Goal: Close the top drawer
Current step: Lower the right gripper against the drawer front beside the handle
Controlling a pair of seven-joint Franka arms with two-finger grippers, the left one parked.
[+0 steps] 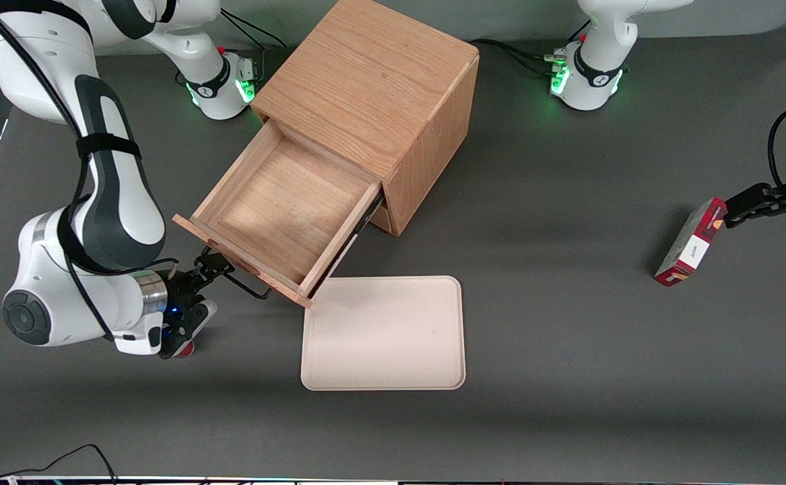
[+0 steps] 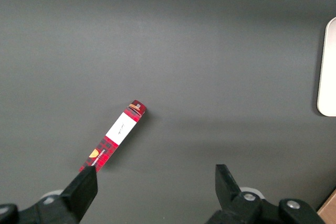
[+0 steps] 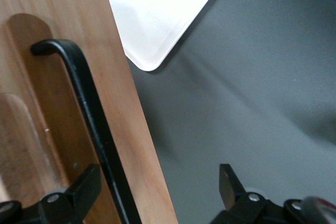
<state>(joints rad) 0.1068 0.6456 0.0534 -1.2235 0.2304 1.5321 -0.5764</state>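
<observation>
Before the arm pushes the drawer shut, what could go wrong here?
The gripper is open at the drawer's black handle, one finger against the front panel; pushing off-centre might jam the drawer on its slides. The tray lies close beside the drawer's corner, so a wide swing could knock it.

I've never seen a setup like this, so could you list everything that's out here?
Cabinet: one, light oak, on the grey table.
Top drawer: one, light oak, pulled open, nothing inside; black bar handle on its front.
Tray: one, cream, nearer the front camera than the cabinet.
Box: one, red with white label, toward the parked arm's end.
Claw: one, black, open, straddling the drawer's handle.
</observation>
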